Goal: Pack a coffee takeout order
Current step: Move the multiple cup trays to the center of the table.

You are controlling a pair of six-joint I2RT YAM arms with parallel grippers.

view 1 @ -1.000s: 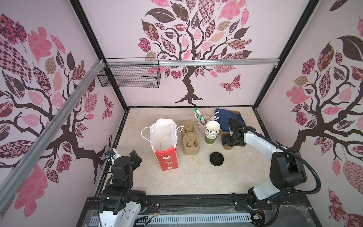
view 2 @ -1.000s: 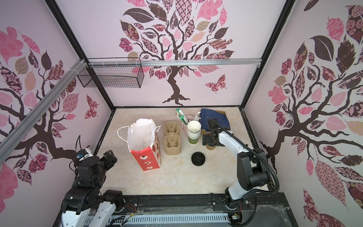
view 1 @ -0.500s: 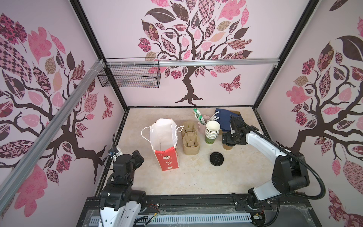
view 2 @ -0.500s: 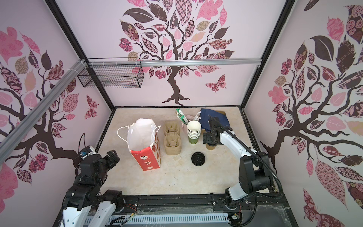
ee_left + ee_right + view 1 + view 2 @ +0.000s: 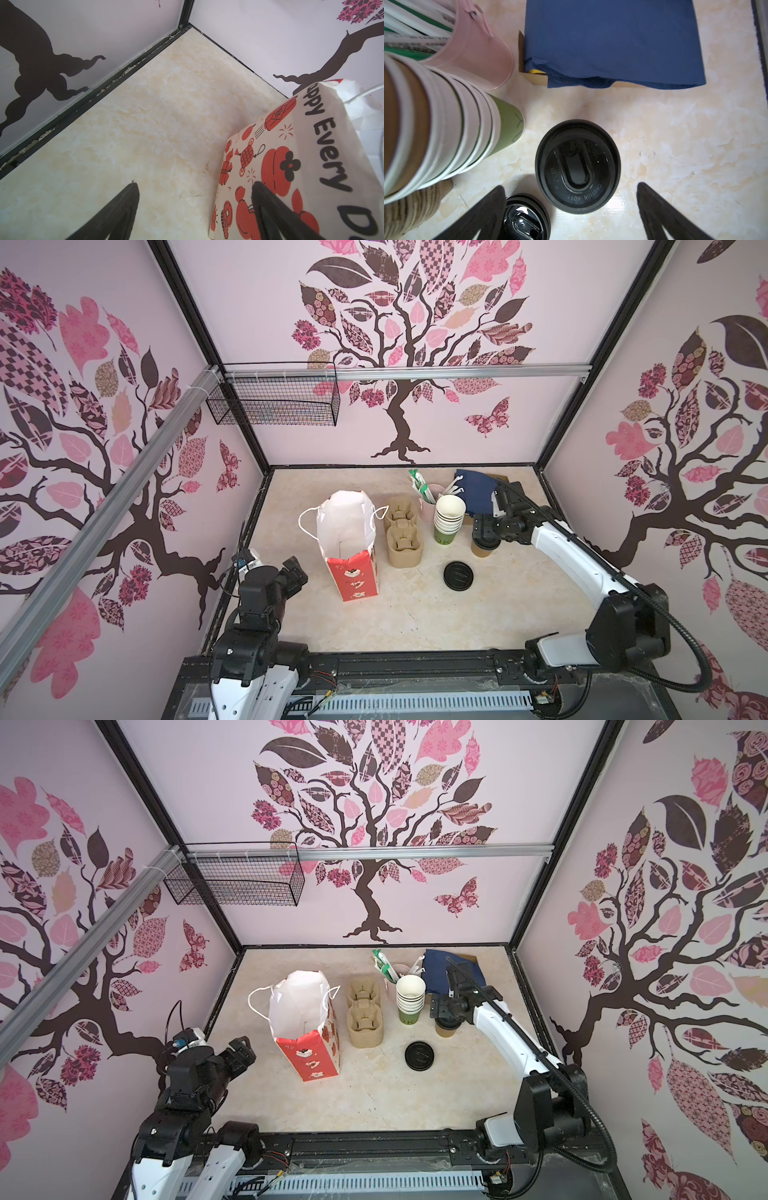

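Versus a second ago, the right arm [image 5: 573, 560] has its elbow lower and pulled back toward its base, with the forearm flatter. The left gripper [image 5: 296, 572] has crept toward the red-and-white paper bag [image 5: 353, 547], and the objects are unmoved. The right gripper [image 5: 571, 185] points down at a slant over the lidded brown paper cup [image 5: 483, 552]. Its jaws are wide, and the fingers [image 5: 483, 207] flank the lid without touching it. The left jaws are wide too, with nothing between them. We see the cup upright, long axis vertical, lid up, just beside the stack of cups [image 5: 448, 518] and in front of the navy napkin [image 5: 478, 493]. The loose black lid [image 5: 458, 575] lies flat on the table [image 5: 374, 622]. The pulp two-cup carrier [image 5: 403, 537] sits between bag and stack, long axis front-to-back, wells up.
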